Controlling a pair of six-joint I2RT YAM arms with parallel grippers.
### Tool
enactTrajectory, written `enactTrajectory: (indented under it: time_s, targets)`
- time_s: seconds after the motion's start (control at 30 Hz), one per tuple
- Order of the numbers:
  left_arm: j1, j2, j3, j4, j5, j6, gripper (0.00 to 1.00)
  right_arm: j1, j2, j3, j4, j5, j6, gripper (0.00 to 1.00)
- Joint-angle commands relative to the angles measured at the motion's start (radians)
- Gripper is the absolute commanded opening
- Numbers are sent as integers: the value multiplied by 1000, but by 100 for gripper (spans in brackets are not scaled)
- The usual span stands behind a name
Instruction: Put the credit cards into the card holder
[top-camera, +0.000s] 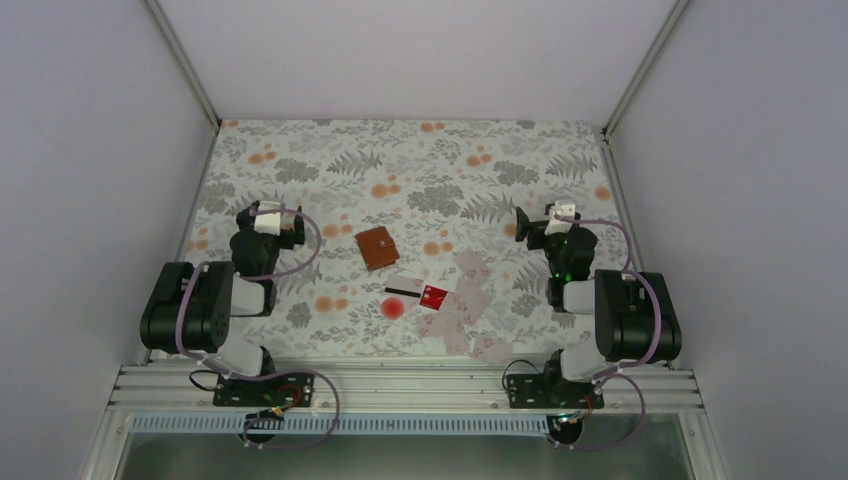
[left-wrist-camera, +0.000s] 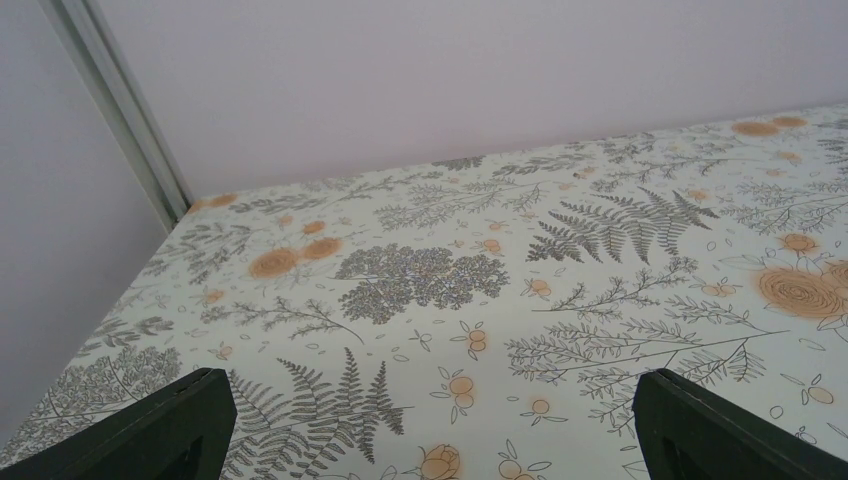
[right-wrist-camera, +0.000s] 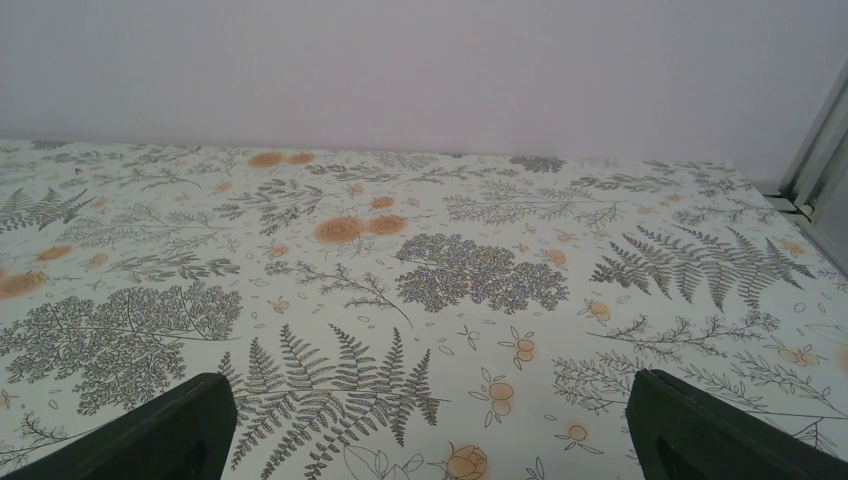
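We find the left gripper and right gripper fully spread, empty. Pale credit cards blend into the patterned cloth, edges indistinct

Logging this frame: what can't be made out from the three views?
1) Top view: the cards overlap and are too small to count.
2) Top view: the wallet is too small to show its pockets.
3) Wrist views: only cloth, left fingers and right fingers, cut off by the bottom edge; cards and wallet are out of frame.
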Motion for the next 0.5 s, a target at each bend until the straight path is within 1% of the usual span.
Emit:
enactTrajectory:
  time_s: [0.0, 0.47]
  targets:
    - [5, 7, 15, 41, 24, 1, 100, -6, 7, 18, 54, 1, 0, 99]
    - [8, 3, 15, 35, 29, -1, 100, -5, 8, 19, 54, 3, 1, 99]
